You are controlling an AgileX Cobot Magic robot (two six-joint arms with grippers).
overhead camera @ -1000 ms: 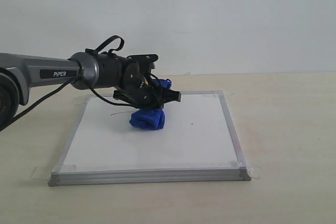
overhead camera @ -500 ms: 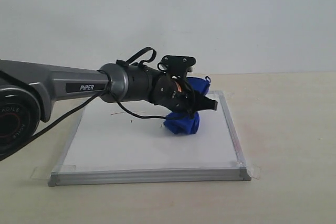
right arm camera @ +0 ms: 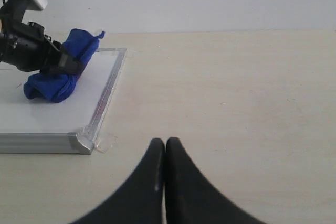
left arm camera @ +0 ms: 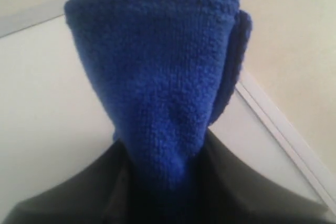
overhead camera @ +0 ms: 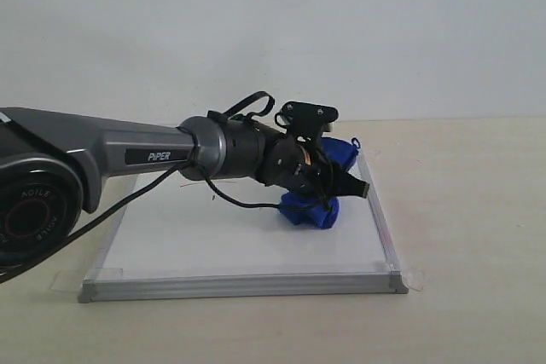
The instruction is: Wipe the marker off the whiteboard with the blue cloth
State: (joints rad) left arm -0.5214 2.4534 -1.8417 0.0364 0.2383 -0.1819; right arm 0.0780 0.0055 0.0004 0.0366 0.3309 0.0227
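Note:
The whiteboard [overhead camera: 188, 236] lies flat on the table, silver-framed, with tape tabs at its corners. My left gripper [overhead camera: 343, 183] is shut on the blue cloth [overhead camera: 311, 210] and presses it on the board near the right frame; one end of the cloth sticks up behind the fingers. A short thin stroke of marker [overhead camera: 184, 184] shows by the arm at the board's far left. In the left wrist view the cloth [left arm camera: 163, 77] fills the space between the dark fingers [left arm camera: 79, 198]. My right gripper [right arm camera: 165, 142] is shut and empty, over bare table off the board's near right corner.
The board's metal frame [left arm camera: 283, 124] runs close beside the cloth. A clear tape tab [right arm camera: 102, 142] lies at the near corner. Light wooden table [right arm camera: 236, 87] stretches to the right of the board, with a white wall behind.
My left arm has swept the blue cloth to the right across the board, from its middle to near the right frame. The grip on the cloth is unchanged.

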